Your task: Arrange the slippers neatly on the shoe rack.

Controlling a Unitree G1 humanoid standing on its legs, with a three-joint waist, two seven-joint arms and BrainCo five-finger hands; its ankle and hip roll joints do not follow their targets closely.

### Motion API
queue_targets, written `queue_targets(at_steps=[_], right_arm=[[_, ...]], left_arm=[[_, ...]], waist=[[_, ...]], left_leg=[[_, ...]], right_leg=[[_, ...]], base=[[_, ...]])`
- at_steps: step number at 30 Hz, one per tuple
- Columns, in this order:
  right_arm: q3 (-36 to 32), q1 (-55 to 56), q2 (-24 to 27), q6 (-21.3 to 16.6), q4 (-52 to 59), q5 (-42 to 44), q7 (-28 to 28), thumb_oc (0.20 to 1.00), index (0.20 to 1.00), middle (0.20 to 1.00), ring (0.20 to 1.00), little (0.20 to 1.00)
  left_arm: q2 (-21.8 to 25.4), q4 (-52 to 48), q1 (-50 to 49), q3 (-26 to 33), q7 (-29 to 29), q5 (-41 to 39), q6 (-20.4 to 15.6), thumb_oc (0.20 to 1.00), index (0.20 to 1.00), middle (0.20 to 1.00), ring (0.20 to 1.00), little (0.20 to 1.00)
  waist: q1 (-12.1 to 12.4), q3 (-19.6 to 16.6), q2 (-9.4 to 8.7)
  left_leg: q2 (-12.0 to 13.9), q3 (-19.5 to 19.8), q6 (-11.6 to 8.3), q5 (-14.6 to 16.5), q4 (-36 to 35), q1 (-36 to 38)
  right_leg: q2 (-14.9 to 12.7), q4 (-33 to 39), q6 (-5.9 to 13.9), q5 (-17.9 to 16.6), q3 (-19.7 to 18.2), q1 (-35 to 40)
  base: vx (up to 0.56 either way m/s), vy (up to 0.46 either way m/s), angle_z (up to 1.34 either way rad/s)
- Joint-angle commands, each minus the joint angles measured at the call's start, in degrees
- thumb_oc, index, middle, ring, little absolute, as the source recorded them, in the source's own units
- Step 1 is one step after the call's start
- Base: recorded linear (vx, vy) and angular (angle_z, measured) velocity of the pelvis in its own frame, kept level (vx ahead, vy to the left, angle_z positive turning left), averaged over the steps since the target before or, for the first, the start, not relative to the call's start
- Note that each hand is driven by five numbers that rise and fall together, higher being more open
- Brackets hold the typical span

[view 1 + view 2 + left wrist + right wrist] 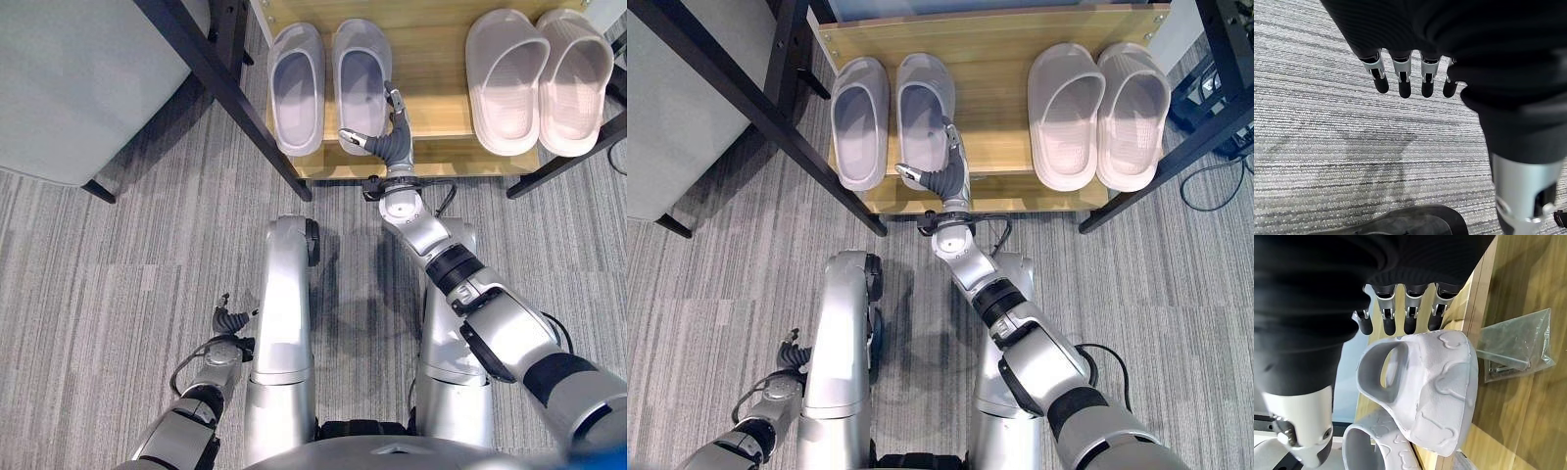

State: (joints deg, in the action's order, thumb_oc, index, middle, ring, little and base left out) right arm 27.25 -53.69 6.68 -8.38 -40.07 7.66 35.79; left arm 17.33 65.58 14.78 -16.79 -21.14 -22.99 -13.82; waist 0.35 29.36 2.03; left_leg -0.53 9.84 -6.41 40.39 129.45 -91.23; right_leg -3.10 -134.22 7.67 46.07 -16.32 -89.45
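Observation:
Two pairs of slippers stand on the wooden shoe rack shelf (431,59). The pale grey pair is at the left, one slipper (296,88) beside the other (361,78). A pinkish-white pair (506,83) (576,78) stands at the right. My right hand (390,145) is open at the heel of the right grey slipper (1435,391), its fingers (1410,323) straight along the slipper's side and its thumb by the heel. My left hand (227,321) hangs open low over the carpet, holding nothing, with its fingers (1403,83) straight.
A clear plastic bag of screws (1518,345) lies on the lower shelf, below the grey slippers. Black slanted frame legs (235,98) (568,162) flank the rack. A grey upholstered seat (78,78) fills the far left. Striped grey carpet (118,255) covers the floor.

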Motion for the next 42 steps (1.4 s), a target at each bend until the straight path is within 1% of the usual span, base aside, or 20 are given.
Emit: queue_targets(at_steps=[1,9,13,18,19,23,32,35,38,42], right_arm=[[1.3,-4.1,-0.3,-2.1,5.3,-0.4,-1.1,1.0,1.0,1.0,1.0,1.0],[1.6,-4.1,-0.5,-2.2,6.6,0.3,-1.9,1.0,1.0,1.0,1.0,1.0],[0.6,-1.3,0.3,-2.0,9.7,0.2,-2.5,1.0,1.0,1.0,1.0,1.0],[-0.5,1.8,1.2,-2.2,11.9,0.7,-3.1,1.0,1.0,1.0,1.0,1.0],[-0.9,3.1,1.5,-2.4,13.0,1.0,-3.3,1.0,1.0,1.0,1.0,1.0],[-1.5,4.5,2.0,-2.7,13.9,0.7,-3.5,1.0,1.0,1.0,1.0,1.0],[-1.0,3.0,1.9,-4.1,13.0,2.6,-4.2,1.0,1.0,1.0,1.0,1.0],[-0.4,1.8,2.0,-4.0,12.1,3.1,-4.9,1.0,1.0,1.0,1.0,1.0],[-0.5,1.9,2.2,-3.9,12.2,2.6,-4.6,1.0,1.0,1.0,1.0,1.0],[-3.4,5.6,3.0,-4.2,16.4,-2.9,-1.8,1.0,1.0,1.0,1.0,1.0]], left_arm=[[0.0,1.1,-1.4,-0.7,-1.2,1.8,0.1,1.0,1.0,1.0,1.0,1.0],[0.1,2.1,-0.8,-0.3,-1.1,2.5,0.6,1.0,1.0,1.0,1.0,1.0],[0.2,2.4,-0.9,0.2,-1.2,3.2,0.5,1.0,1.0,1.0,1.0,1.0],[0.7,2.7,-1.8,1.2,-1.3,3.7,0.4,1.0,1.0,1.0,1.0,1.0],[0.9,2.6,-2.1,1.3,-1.2,4.0,0.4,1.0,1.0,1.0,1.0,1.0],[0.7,2.8,-2.5,1.4,-1.5,4.5,0.2,1.0,1.0,1.0,1.0,1.0],[0.9,3.6,-2.6,1.3,-1.4,5.4,0.2,1.0,1.0,1.0,1.0,1.0],[1.1,3.7,-2.7,1.0,-1.1,5.9,0.4,1.0,1.0,1.0,1.0,1.0],[1.4,4.0,-2.8,1.0,-1.1,6.0,0.5,1.0,1.0,1.0,1.0,1.0],[1.1,4.9,-3.3,2.1,-1.3,6.4,0.2,1.0,1.0,1.0,1.0,1.0]], waist=[[2.7,-1.9,0.96],[2.8,-1.7,0.7],[3.1,-1.4,0.33],[3.6,-0.7,-0.34],[3.7,-0.4,-0.82],[3.8,-0.1,-1.37],[3.6,-0.7,-1.77],[3.5,-0.6,-1.72],[3.4,-0.5,-1.82],[2.7,-1.1,-1.85]], left_leg=[[-2.0,1.7,4.5,6.6,4.9,1.3],[-2.3,2.0,4.36,6.3,5.0,1.3],[-2.8,2.0,4.52,5.8,4.6,1.3],[-3.1,2.1,4.49,5.3,5.0,1.3],[-3.3,2.1,4.43,5.1,5.0,1.3],[-3.3,2.2,4.41,5.2,5.5,1.3],[-3.2,2.2,4.01,5.4,6.1,1.3],[-3.1,2.3,3.85,5.3,6.1,1.3],[-3.2,2.4,3.82,5.2,6.3,1.3],[-3.3,2.4,3.83,5.2,6.4,1.3]], right_leg=[[0.1,-3.0,-6.42,-9.5,-5.0,4.3],[0.0,-2.9,-6.2,-9.9,-4.8,4.5],[-0.3,-2.4,-5.95,-10.1,-4.4,4.8],[-0.5,-2.8,-5.77,-10.2,-4.2,5.1],[-0.5,-2.8,-5.71,-10.3,-4.2,5.3],[-0.4,-2.9,-5.85,-10.5,-4.2,5.3],[-0.2,-3.5,-5.95,-10.6,-4.1,5.2],[-0.2,-3.7,-5.92,-10.6,-4.3,5.1],[-0.2,-3.9,-5.87,-10.6,-4.3,5.3],[-0.1,-3.8,-5.86,-10.5,-4.2,5.2]], base=[[0.0,0.0,0.0],[0.0,0.0,0.0],[0.0,0.0,0.0],[0.0,0.001,0.04],[0.0,-0.003,0.07],[0.0,0.001,0.04],[0.0,0.0,0.0],[0.0,0.0,0.0],[0.0,0.0,0.0],[0.0,0.0,0.0]])
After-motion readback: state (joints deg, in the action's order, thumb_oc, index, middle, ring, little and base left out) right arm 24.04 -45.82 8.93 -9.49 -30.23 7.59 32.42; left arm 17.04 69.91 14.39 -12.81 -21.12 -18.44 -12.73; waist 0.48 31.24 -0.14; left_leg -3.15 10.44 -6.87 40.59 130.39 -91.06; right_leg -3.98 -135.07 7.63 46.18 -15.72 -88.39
